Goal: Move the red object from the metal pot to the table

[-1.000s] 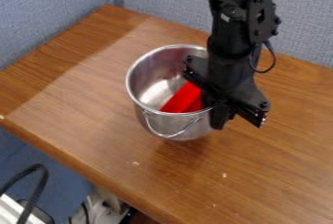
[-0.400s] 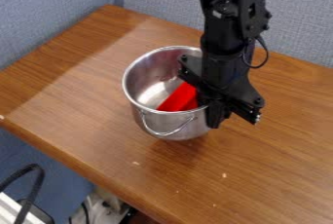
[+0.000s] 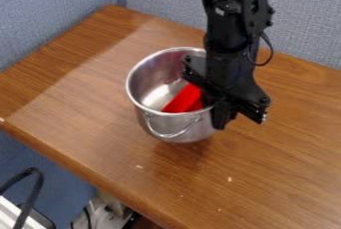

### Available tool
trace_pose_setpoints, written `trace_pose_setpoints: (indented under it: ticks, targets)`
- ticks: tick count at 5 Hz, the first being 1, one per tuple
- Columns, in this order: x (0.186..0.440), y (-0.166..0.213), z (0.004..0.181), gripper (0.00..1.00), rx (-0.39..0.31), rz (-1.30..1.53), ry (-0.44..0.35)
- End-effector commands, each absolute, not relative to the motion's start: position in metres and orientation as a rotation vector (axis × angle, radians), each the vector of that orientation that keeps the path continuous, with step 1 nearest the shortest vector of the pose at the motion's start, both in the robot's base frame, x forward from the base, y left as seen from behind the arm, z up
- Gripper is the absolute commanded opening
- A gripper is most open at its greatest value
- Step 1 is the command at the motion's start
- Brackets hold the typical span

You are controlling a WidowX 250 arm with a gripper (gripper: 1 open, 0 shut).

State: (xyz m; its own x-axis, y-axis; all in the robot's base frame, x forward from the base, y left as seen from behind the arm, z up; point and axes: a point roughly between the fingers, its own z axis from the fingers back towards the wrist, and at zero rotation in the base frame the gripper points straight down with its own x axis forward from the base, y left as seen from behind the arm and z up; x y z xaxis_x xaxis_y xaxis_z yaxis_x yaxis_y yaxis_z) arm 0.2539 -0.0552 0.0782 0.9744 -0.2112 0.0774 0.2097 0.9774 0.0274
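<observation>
A shiny metal pot (image 3: pixel 158 94) stands near the middle of the frame on a brown wood-grain worktop (image 3: pixel 80 69). The pot is round with straight sides and a rolled rim, and a thin loop handle hangs against its front wall, toward the lower edge of the picture. Inside it, on the right half of the bowl, lies the red object (image 3: pixel 185 99), a glossy bright red block slanting from lower left to upper right. Only part of it shows, since its upper right end is hidden behind the black arm.

The arm comes down from the top centre of the frame and points straight down into the right side of the pot. The tool (image 3: pixel 202 94) reaches below the rim, right at the red object, and its black housing overlaps the pot's right rim and juts out toward the lower right. A black finger shows below the housing, outside the pot against its right wall. The tool is clenched tight, but whether it actually pinches the red object cannot be made out from this angle.

The worktop runs diagonally, with its rounded edge toward the lower left. A blue-grey wall fills the upper corners, and below the worktop edge at the lower left dark cables (image 3: pixel 27 195) lie on the floor.
</observation>
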Motion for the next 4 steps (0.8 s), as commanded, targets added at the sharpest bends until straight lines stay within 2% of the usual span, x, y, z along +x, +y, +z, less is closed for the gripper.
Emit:
trace_pose_setpoints:
  ticks: [1, 4]
  targets:
    - [0.266, -0.0546, 0.0879, 0.0, -0.002, -0.196, -0.126]
    - [0.2688, -0.0548, 0.0861, 0.0, -0.024, -0.2, -0.108]
